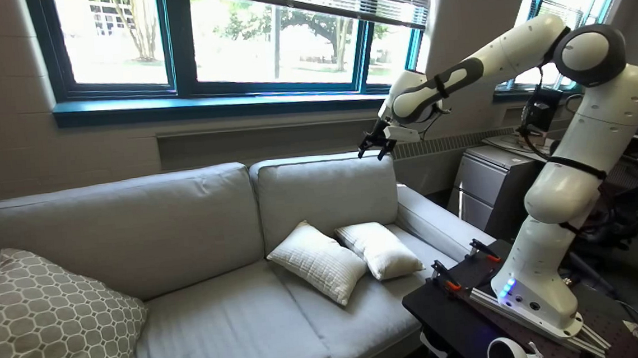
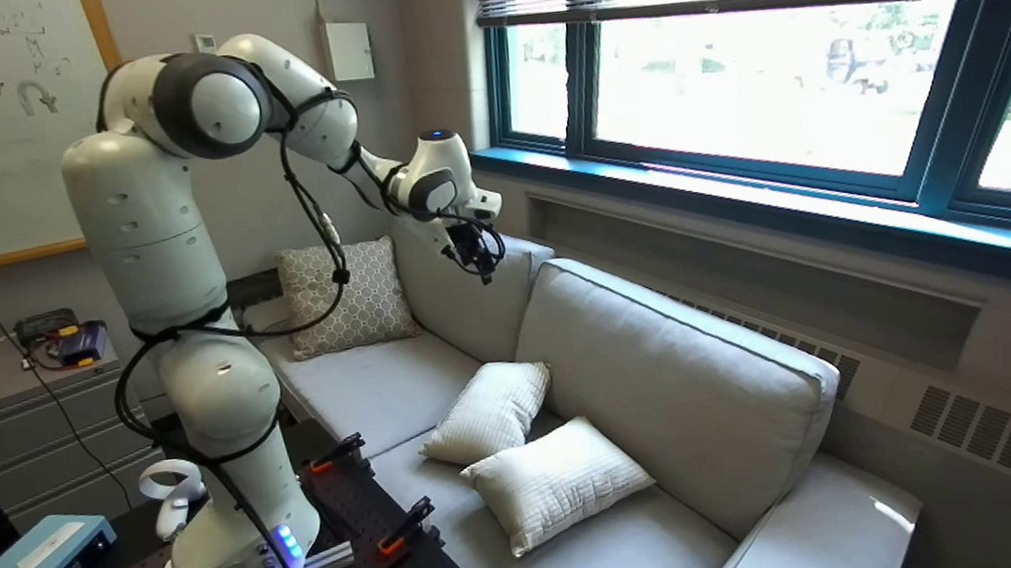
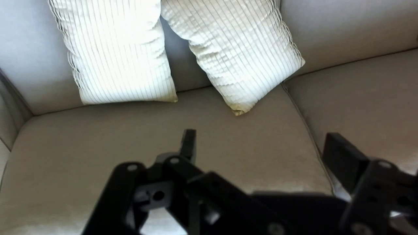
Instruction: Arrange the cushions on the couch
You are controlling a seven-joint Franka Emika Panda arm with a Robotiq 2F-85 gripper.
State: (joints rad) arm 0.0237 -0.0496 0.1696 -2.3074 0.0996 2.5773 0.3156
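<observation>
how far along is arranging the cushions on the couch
Done: the armrest-side white cushion and the middle white cushion both lie on the couch, side by side. In hand: nothing; the end effector hangs open and empty. Left: probably squaring them up, since in the wrist view the middle one sits askew to its neighbour. The intended layout isn't shown.

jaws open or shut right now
Open: in the wrist view the two dark fingers stand wide apart, with nothing held, and the couch shows in the gap between their tips.
</observation>
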